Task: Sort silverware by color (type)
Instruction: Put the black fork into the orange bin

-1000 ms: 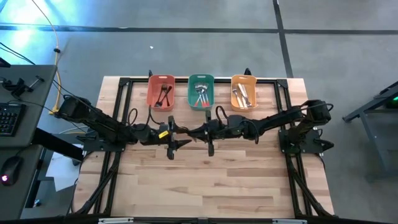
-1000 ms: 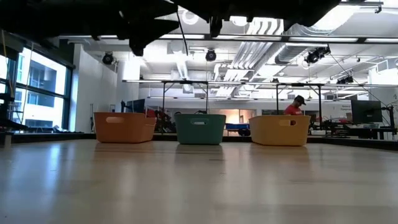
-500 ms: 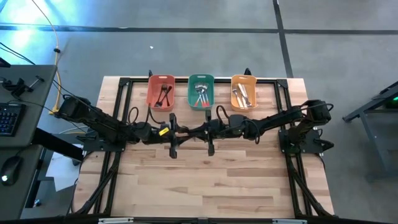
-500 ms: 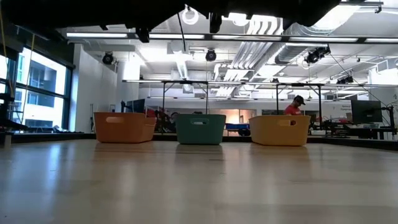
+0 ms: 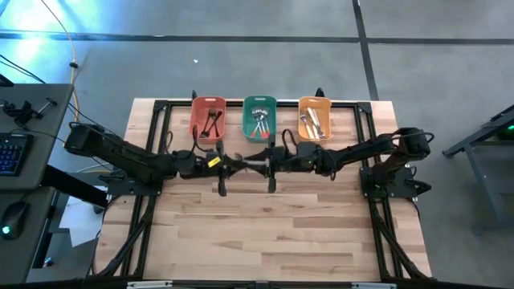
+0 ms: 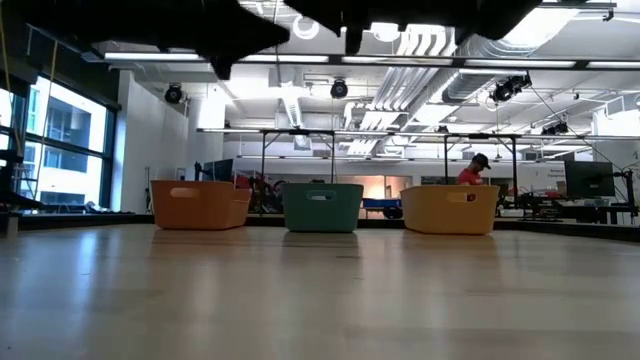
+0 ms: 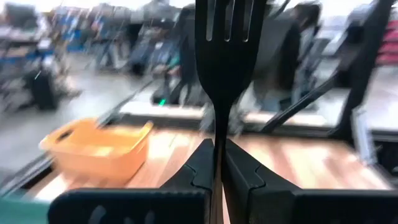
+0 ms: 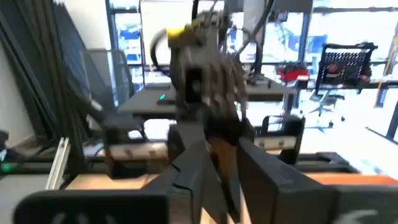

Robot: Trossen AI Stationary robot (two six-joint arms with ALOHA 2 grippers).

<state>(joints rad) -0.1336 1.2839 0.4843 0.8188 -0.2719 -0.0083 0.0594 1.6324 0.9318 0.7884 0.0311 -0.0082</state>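
My two grippers meet tip to tip above the middle of the table. My left gripper [image 5: 238, 164] [image 7: 219, 163] is shut on a fork [image 7: 224, 37] that looks dark against the light. My right gripper [image 5: 262, 164] [image 8: 225, 177] faces it with its fingers parted. The fork is too thin to make out from above. More silverware lies in the red bin [image 5: 208, 118], the green bin [image 5: 259, 117] and the orange bin [image 5: 315, 118] along the far edge. My left gripper pinches the fork's thin neck [image 7: 218, 134], just below the head, between its two fingers. The fingers come level from the table's left and lie across the fork, whose tines stick up above the fingertips. The fork is lifted clear of the table. My right gripper: whether its fingers touch the fork, I cannot tell.
The three bins stand side by side at the far edge, red [image 6: 200, 205], green [image 6: 321, 207], orange [image 6: 450, 210]. Black frame rails [image 5: 152, 144] run along the table's sides. Bare wooden tabletop [image 5: 265, 233] lies toward the near edge. A person [image 6: 474, 170] shows far off in the room.
Both grippers have drifted a little toward the far edge, staying tip to tip over mid-table. From above, my left gripper's spread fingers have drawn together, so it has shut.
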